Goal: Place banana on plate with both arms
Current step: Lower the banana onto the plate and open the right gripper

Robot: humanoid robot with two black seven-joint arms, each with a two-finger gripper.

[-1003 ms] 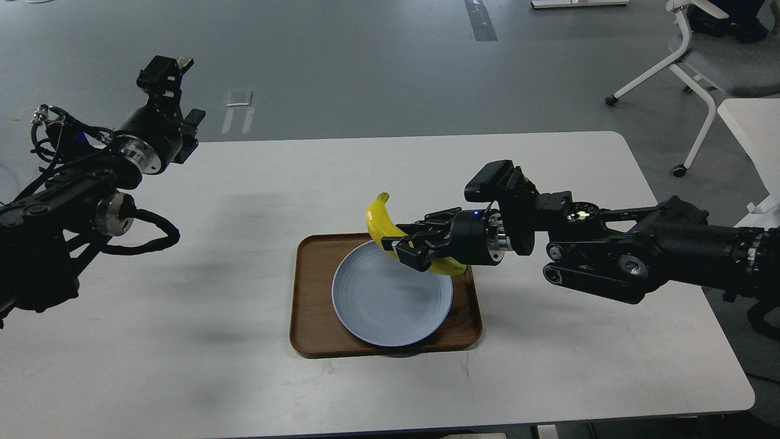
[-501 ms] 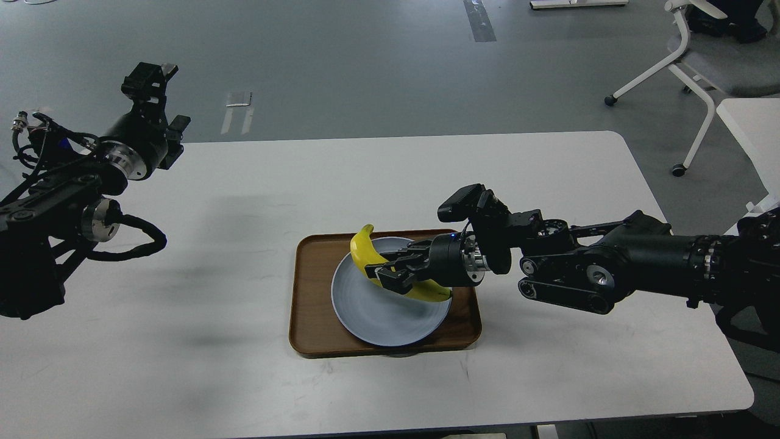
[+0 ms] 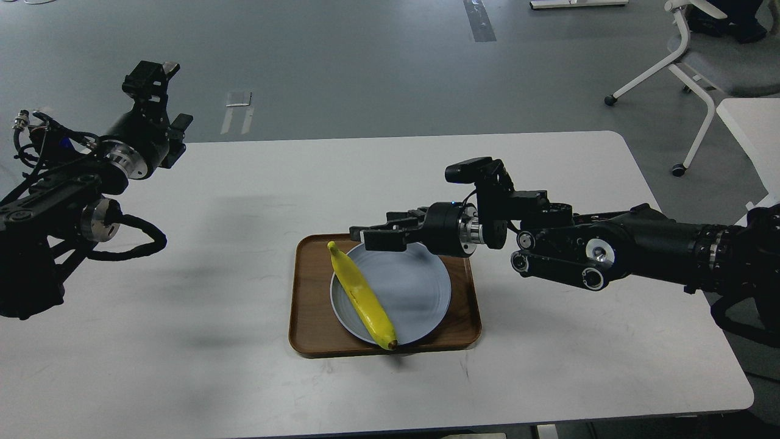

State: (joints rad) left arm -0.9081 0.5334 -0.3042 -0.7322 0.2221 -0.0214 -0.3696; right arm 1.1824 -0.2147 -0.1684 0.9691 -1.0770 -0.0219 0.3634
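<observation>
The yellow banana (image 3: 362,296) lies across the left side of the pale blue plate (image 3: 414,289), its dark tip over the plate's front rim and its stem past the back-left rim. My right gripper (image 3: 373,234) hangs open and empty just above the plate's back rim, a little right of the stem. My left gripper (image 3: 150,72) is raised far to the left, off the table's back-left corner, holding nothing; its fingers cannot be told apart.
The plate sits in a brown wooden tray (image 3: 311,305) on the white table (image 3: 244,378). A white chair (image 3: 701,55) and a second white table (image 3: 752,131) stand at the right, beyond the table.
My right gripper let go of the banana, which now lies on the plate. The gripper opened and rose back above the plate's far rim. The left arm barely moved.
</observation>
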